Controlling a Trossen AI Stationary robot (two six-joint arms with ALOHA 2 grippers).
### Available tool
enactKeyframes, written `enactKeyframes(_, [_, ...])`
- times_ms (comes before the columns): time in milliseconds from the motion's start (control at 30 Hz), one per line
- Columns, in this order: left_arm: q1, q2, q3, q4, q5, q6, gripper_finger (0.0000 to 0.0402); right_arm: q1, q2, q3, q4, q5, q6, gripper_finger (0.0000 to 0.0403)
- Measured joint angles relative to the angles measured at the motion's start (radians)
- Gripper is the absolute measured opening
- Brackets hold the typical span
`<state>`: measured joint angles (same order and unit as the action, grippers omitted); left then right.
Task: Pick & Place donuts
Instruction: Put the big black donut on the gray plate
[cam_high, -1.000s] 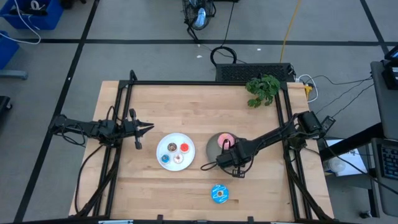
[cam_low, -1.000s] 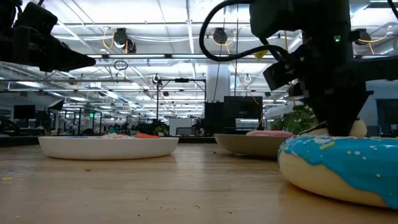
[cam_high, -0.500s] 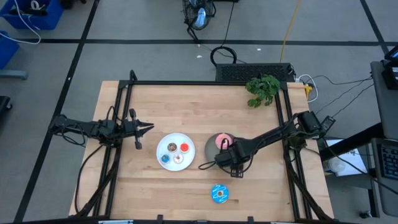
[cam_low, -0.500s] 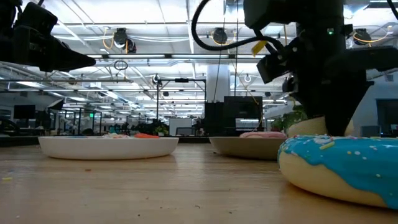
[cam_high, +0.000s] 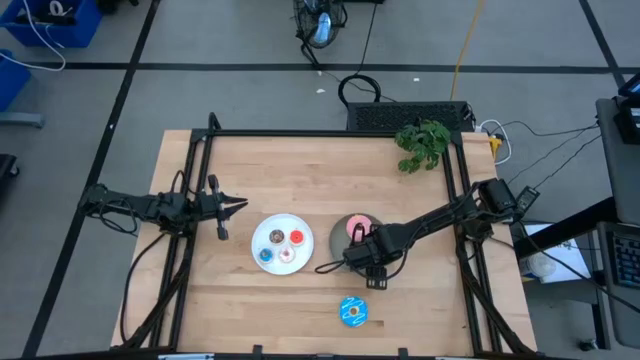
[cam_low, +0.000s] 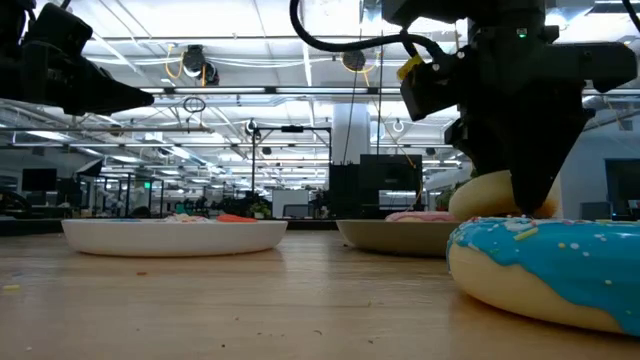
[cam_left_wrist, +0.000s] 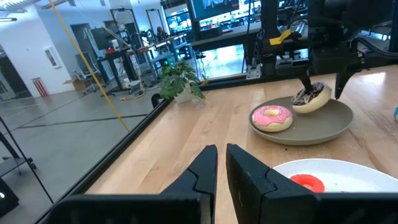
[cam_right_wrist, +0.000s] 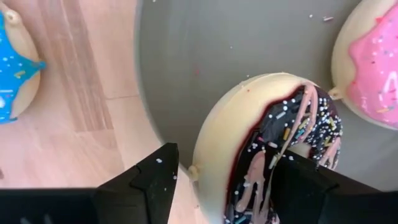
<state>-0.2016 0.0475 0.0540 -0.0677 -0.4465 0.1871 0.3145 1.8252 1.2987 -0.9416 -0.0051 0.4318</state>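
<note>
Right gripper (cam_right_wrist: 217, 180) jaws spread around the tilted, glossy chocolate sprinkled donut (cam_right_wrist: 273, 149) on the smooth grey round plate (cam_right_wrist: 205, 56); left gripper (cam_left_wrist: 221, 165) jaws closed, empty.

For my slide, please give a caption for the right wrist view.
Open right gripper around tilted chocolate donut on grey plate.

Chocolate donut (cam_right_wrist: 273, 149): cream dough, dark icing streaked pink, speckled with multicoloured sprinkles. Pink donut (cam_left_wrist: 272, 117): pink icing over cream dough. Blue donut (cam_high: 353, 311): bright blue icing dotted with pale sprinkles, cream underneath. Grey plate (cam_right_wrist: 205, 56): plain dull grey. White plate (cam_high: 281, 226): plain white; small red, brown, cream and blue donuts (cam_high: 280, 246) are seen on it. Table (cam_high: 290, 170): light wood grain.
</note>
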Motion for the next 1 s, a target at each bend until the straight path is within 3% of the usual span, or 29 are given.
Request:
enactKeyframes(367, [0.0,0.0,0.0,0.0,0.0,-0.002,0.0042,0.002,0.0,0.0,0.047,0.005,-0.001,0.0247])
enactKeyframes(500, [0.0,0.0,0.0,0.0,0.0,-0.006,0.0042,0.007,0.0,0.0,0.037,0.055,0.017,0.0259])
enactKeyframes(767, [0.0,0.0,-0.001,0.003,0.0,-0.006,0.0042,0.026,0.001,0.001,-0.028,0.088,0.037,0.0263])
enactKeyframes(1000, [0.0,0.0,-0.001,0.003,0.0,-0.006,0.0042,0.041,0.005,0.001,0.061,0.082,0.068,0.0263])
